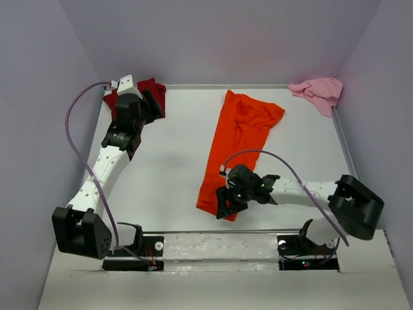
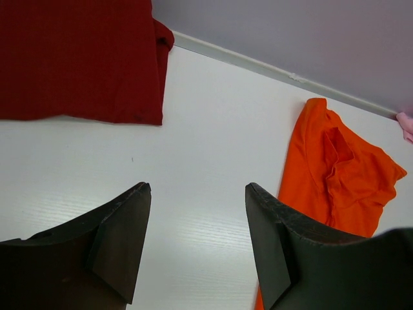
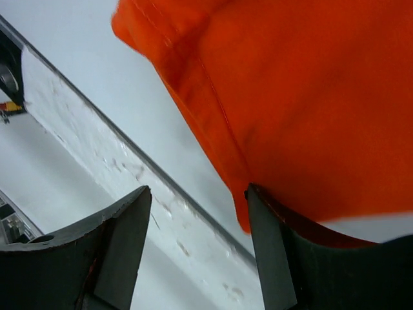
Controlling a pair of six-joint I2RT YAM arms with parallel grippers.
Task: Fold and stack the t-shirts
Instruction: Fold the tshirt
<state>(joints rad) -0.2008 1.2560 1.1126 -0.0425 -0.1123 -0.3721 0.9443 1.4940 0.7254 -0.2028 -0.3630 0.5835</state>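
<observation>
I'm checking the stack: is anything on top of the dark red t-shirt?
No other shirt lies on the dark red t-shirt; its visible surface is bare. From above, the left gripper hides part of it.

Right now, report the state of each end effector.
Left end effector: open, empty, near the dark red t-shirt.
Right end effector: open, at the hem of the orange t-shirt, gripping nothing.

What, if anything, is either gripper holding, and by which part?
Nothing: left gripper and right gripper are open, the right at the orange t-shirt's near hem.
</observation>
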